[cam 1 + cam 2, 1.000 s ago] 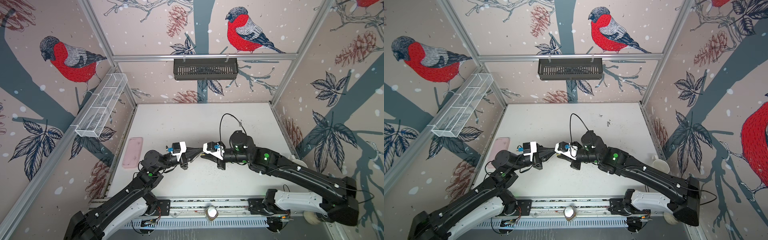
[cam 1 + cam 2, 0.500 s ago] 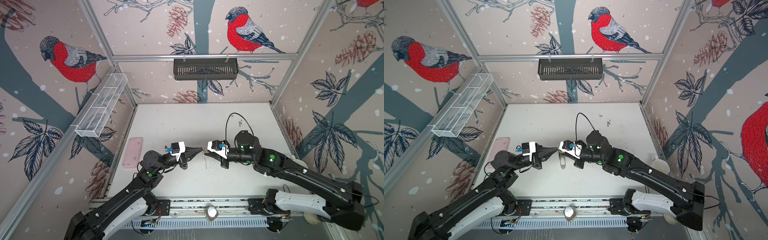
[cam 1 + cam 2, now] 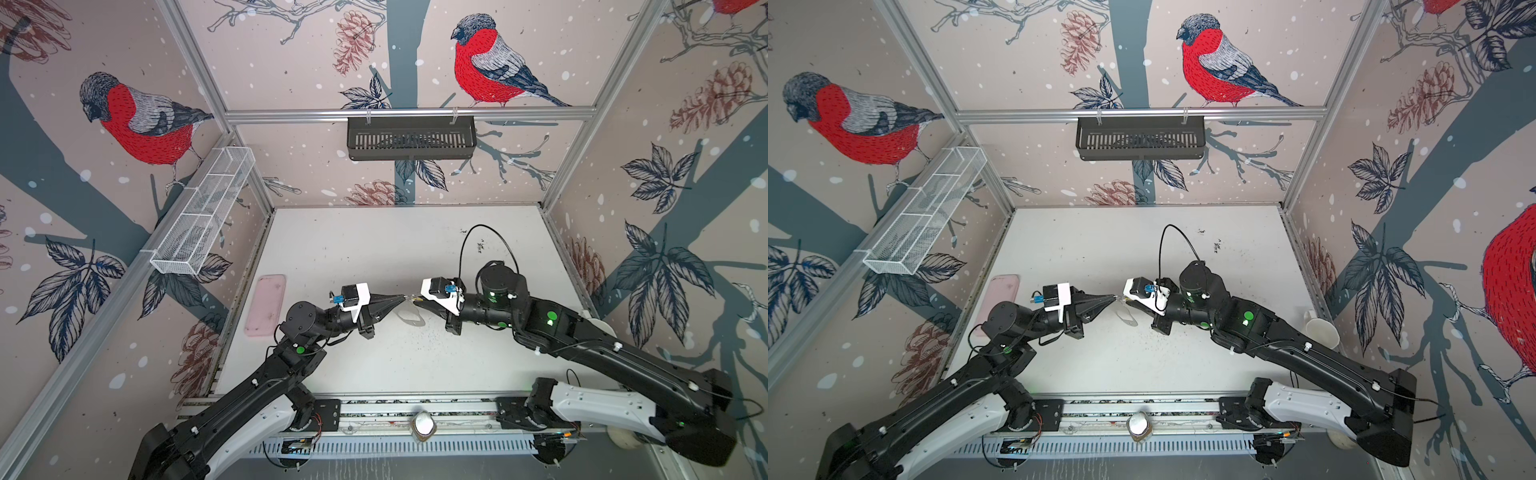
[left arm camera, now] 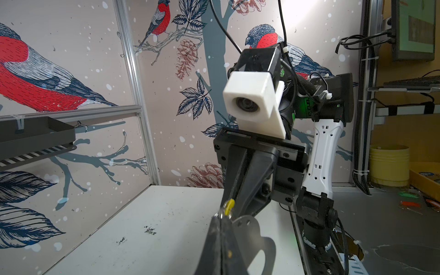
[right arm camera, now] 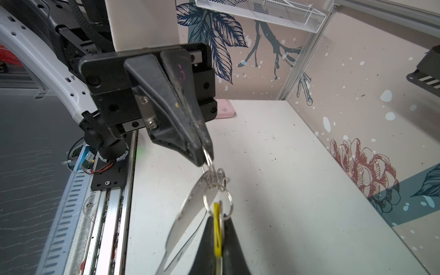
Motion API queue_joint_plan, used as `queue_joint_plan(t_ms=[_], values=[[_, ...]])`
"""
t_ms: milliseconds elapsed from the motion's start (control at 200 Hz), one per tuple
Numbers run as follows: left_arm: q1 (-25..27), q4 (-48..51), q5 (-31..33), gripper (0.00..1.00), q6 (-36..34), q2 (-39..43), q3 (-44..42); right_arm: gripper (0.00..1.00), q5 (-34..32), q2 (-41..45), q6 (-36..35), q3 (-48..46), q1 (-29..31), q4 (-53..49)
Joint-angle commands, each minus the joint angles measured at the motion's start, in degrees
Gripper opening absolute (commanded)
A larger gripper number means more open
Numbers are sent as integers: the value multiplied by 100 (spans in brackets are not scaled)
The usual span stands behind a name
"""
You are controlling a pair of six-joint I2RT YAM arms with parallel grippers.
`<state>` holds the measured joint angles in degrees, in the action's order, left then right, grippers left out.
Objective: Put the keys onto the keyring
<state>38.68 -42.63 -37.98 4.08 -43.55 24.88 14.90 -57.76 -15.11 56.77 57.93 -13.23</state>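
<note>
L pincer (image 5: pixel 203 158) clenched on a small metal ring (image 5: pixel 209 154) of the flat grey oval keyring plate (image 5: pixel 190 209), dangling above the white surface (image 5: pixel 285 166). R pincer (image 4: pixel 234 201) grips yellow-tagged silver key (image 5: pixel 217 228) opposite, prob. for threading.

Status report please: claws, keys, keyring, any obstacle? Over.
Left claw shut on small ring of keyring. Right claw shut on yellow key. Keyring hangs between, off the table. No obstacle seen.

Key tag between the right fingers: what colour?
Yellow key tag, clearest in the right wrist view.
</note>
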Motion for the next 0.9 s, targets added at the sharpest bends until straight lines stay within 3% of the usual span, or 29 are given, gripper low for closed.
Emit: queue_joint_plan(t_ms=[0, 620, 896], values=[[-28, -333, -97, 0, 40, -23, -6, 0, -57, 95, 80, -43, -10, 263], [-36, -377, -96, 0, 50, -78, -13, 4, 351, 491, 110, -205, 6, 592], [-36, -413, -123, 0, 65, -80, 5, 8, 94, 485, 140, -250, 6, 603]])
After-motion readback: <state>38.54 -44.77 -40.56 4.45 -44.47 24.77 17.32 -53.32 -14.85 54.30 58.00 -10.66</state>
